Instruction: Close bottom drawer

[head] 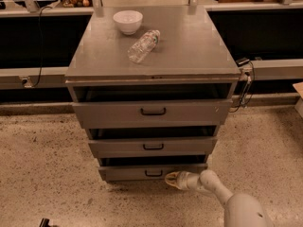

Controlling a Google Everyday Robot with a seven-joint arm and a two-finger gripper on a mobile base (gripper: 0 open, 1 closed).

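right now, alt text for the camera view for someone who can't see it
The robot's pincer sits low by the front of the bottom drawer, just right of its handle; that drawer is slightly open. The top drawer and middle drawer are also ajar; a white bowl and a plastic bottle on its side rest on the grey cabinet top.
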